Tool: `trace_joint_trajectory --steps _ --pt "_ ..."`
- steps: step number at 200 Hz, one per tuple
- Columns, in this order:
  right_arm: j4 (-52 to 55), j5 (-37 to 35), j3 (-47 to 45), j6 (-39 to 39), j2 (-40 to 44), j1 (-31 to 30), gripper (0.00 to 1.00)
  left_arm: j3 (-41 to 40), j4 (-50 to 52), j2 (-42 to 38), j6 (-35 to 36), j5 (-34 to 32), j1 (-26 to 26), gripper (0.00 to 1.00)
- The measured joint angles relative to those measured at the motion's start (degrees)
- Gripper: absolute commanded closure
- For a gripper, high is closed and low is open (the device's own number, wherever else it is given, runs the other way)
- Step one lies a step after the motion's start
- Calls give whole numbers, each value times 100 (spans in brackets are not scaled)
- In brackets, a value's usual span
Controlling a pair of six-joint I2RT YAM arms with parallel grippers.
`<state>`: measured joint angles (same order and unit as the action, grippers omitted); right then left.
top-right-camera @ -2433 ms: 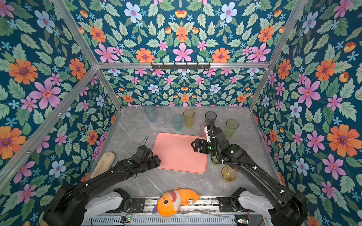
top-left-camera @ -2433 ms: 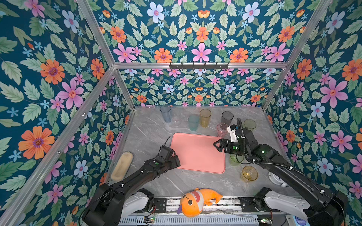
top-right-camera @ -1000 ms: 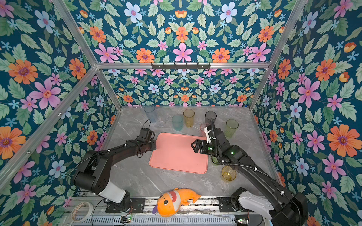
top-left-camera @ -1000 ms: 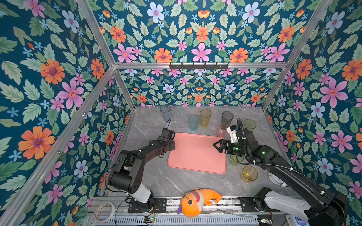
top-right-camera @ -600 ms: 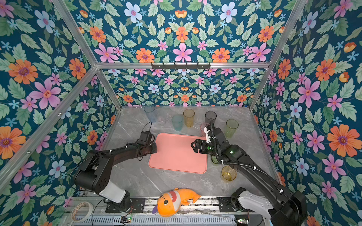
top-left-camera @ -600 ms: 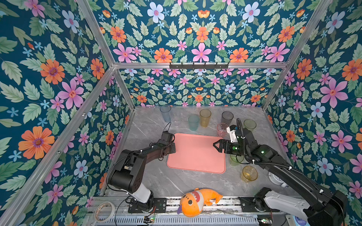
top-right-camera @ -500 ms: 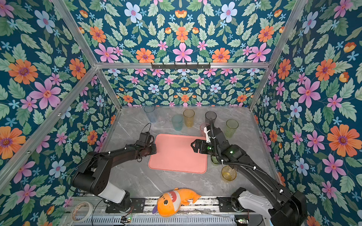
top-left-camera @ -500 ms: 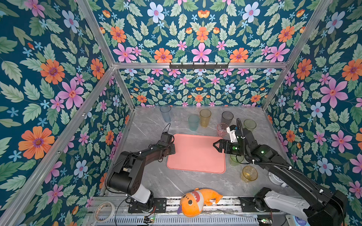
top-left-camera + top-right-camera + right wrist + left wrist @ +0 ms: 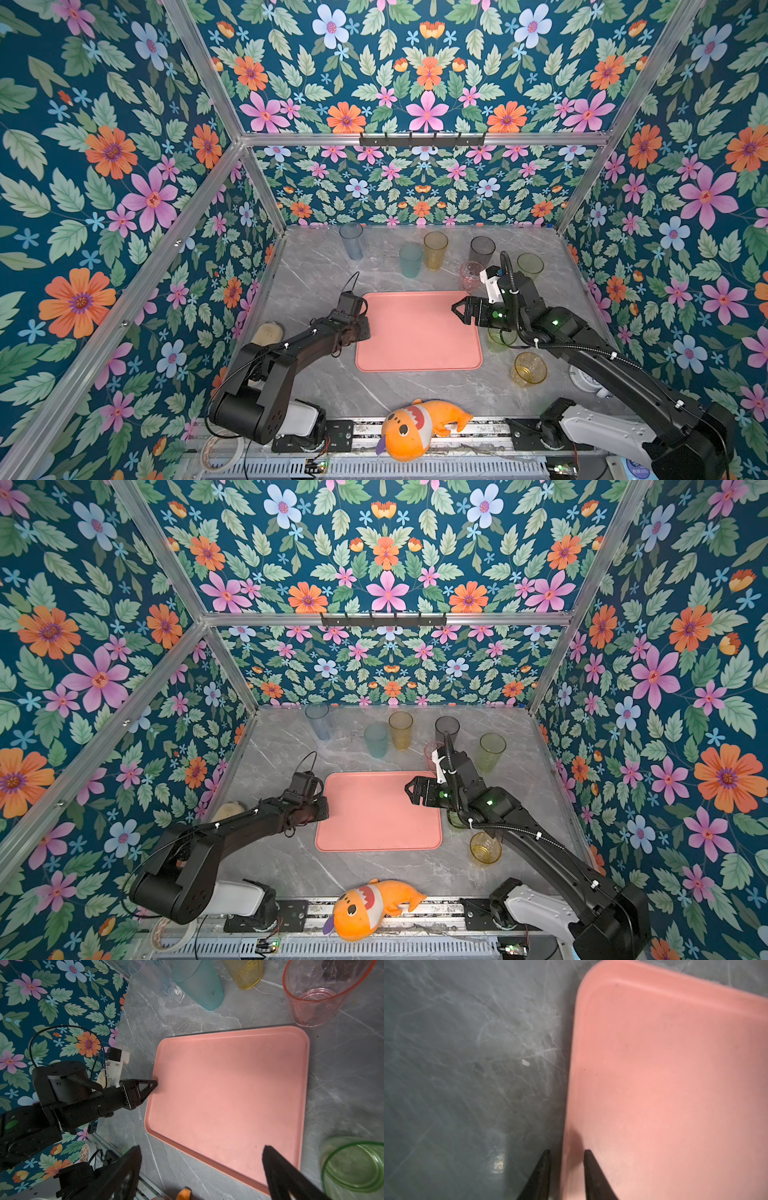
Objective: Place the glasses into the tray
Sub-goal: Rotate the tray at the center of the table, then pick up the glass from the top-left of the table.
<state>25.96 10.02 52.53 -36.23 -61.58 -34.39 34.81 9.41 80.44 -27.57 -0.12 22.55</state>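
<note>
Marble tabletop (image 9: 316, 266) bears the tray (image 9: 417, 332), rim straddled by left tool (image 9: 566, 1152).

Tray (image 9: 419, 332) floor bare, open from above; glasses (image 9: 435, 249) crowd far and right sides; left gripper (image 9: 567, 1152) blocks left rim.

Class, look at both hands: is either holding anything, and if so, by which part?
Nothing is held. The left hand straddles the rim of the tray with gaps showing; the right hand hangs open, empty.
</note>
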Motion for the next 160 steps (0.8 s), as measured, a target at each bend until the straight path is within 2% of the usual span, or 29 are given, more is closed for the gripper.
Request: trace_joint_trajectory --steps 36,90,126,160 --pt "0 2 0 0 85 0 8 658 354 -264 109 -321 -4 38" --pt "2 -70 -9 0 339 0 8 1698 258 -634 634 -758 -4 24" --pt "37 -125 -48 0 472 0 8 2529 105 -382 813 -887 -96 23" --pt "79 -155 -59 0 509 -2 8 3530 308 374 645 -868 -260 23"
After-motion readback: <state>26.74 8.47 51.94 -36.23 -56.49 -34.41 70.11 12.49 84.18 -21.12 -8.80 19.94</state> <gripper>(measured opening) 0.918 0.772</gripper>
